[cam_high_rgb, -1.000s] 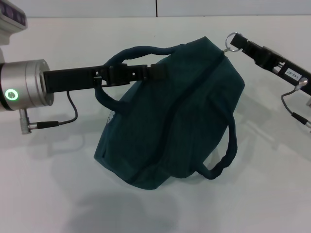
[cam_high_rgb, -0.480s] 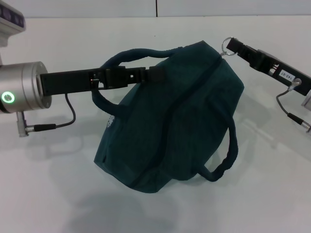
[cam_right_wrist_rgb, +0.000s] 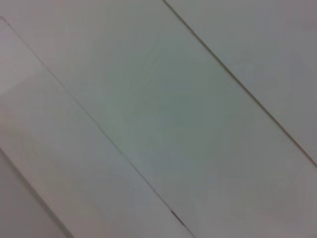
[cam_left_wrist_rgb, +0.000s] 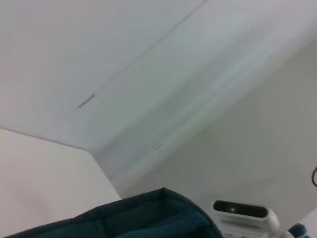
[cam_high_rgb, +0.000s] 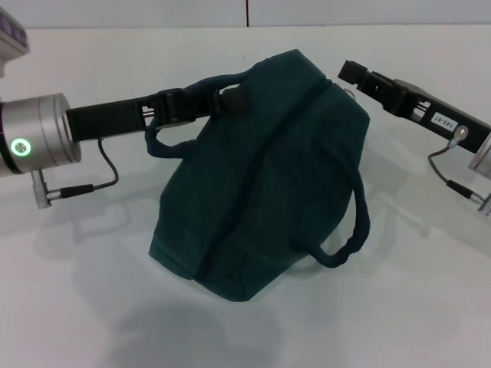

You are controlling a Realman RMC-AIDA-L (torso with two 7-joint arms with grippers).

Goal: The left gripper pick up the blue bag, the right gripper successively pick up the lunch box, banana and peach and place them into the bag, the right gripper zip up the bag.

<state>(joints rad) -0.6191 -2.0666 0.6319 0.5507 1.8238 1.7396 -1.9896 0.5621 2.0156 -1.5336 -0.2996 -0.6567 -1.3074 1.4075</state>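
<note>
The blue bag (cam_high_rgb: 268, 176) hangs tilted above the white table (cam_high_rgb: 414, 307), its top closed. My left gripper (cam_high_rgb: 184, 103) is shut on the bag's fabric inside the far loop handle (cam_high_rgb: 157, 142) and holds the bag up. The other handle (cam_high_rgb: 354, 230) hangs loose at the right. My right gripper (cam_high_rgb: 345, 73) is at the bag's upper right corner, touching or nearly touching the fabric. A bit of the ring zipper pull (cam_high_rgb: 350, 93) shows just under it. The bag's fabric edge also shows in the left wrist view (cam_left_wrist_rgb: 148, 218). The lunch box, banana and peach are out of view.
The left arm's cable and plug (cam_high_rgb: 69, 192) hang near the table at the left. The right arm's cable (cam_high_rgb: 460, 184) hangs at the right. A white device with a dark strip (cam_left_wrist_rgb: 242, 210) shows in the left wrist view. The right wrist view shows only white panels.
The bag has swung left and turned. My right gripper has moved left onto the bag's upper corner, and the ring pull that showed at its tip is now mostly hidden.
</note>
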